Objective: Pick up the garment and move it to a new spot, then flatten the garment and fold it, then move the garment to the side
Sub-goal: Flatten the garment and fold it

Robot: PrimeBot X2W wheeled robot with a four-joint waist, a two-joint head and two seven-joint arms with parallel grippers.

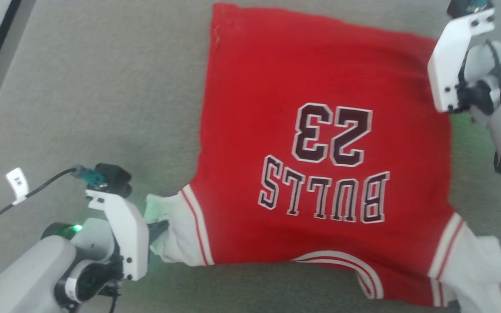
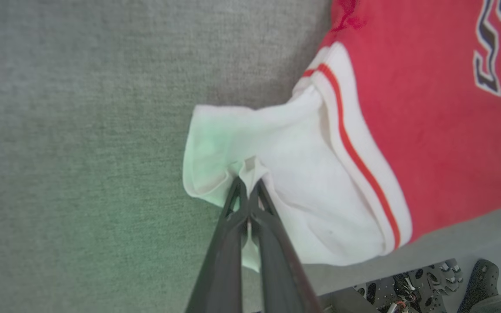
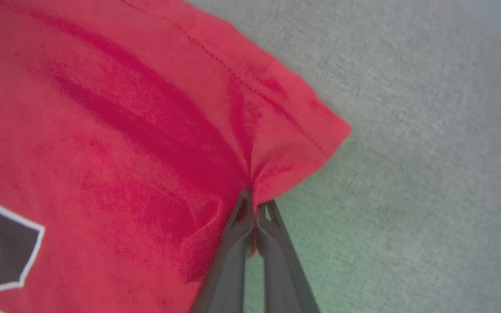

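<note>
The red "BULLS 23" garment (image 1: 320, 78) lies spread print-up on the grey counter (image 1: 102, 87), collar toward the robot. The left claw (image 2: 247, 184) pinches its white sleeve (image 2: 311, 191), while the right claw (image 3: 255, 201) is clamped on a far red hem corner (image 3: 307, 130).

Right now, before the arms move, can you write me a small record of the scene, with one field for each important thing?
surface: grey, cloth-like, flat
garment: red T-shirt, spread out, print side up
left gripper: shut on the white sleeve
right gripper: shut on a red hem corner
other sleeve: crumpled, not held
</note>
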